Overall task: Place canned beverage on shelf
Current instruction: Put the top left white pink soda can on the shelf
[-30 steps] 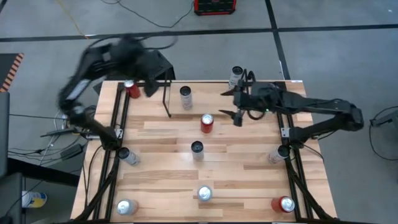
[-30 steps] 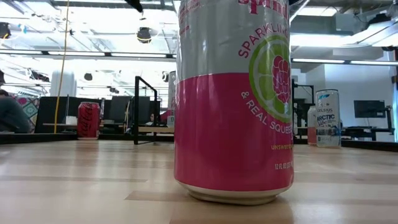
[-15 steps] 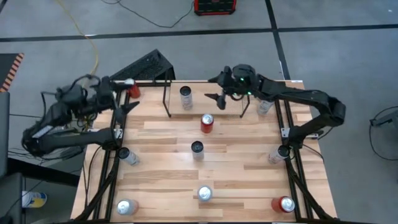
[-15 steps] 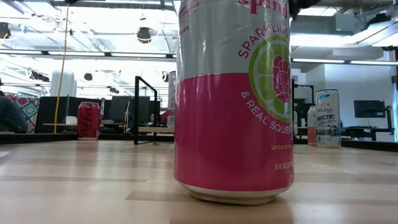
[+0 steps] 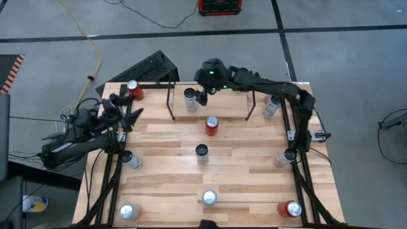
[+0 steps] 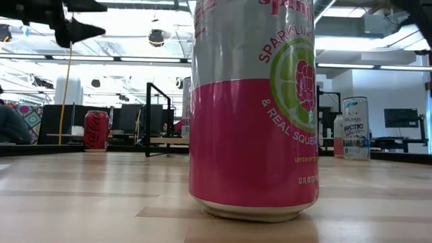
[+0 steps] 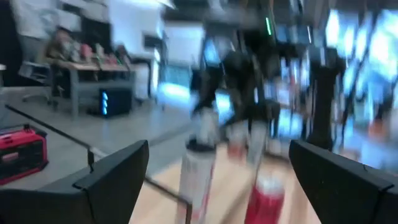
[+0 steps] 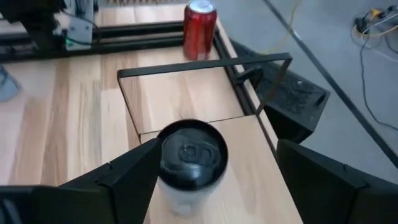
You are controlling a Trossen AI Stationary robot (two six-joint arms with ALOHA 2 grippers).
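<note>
The shelf (image 5: 219, 103), thin black rods over a light board, stands at the table's far edge. A white can with a dark top (image 5: 189, 99) stands upright on its left part. My right gripper (image 5: 202, 97) hovers open just right of that can. In the right wrist view the can (image 8: 189, 158) stands ahead between the two fingers, and no touch shows. My left gripper (image 5: 130, 114) is open over the table's left edge, holding nothing. It shows at the top left of the low view (image 6: 73, 28).
Several loose cans stand on the table: a red one (image 5: 211, 125) before the shelf, a dark-topped one (image 5: 201, 152) at mid-table, a red one (image 5: 133, 90) at the far left corner. A pink can (image 6: 253, 108) fills the low view. Black rails run along both sides.
My right gripper has travelled along the far edge toward the table's left, from the shelf's right end to the white can, staying open. My left arm has swung back from the far left corner toward the left edge and sunk, its gripper tipping up toward level, open.
</note>
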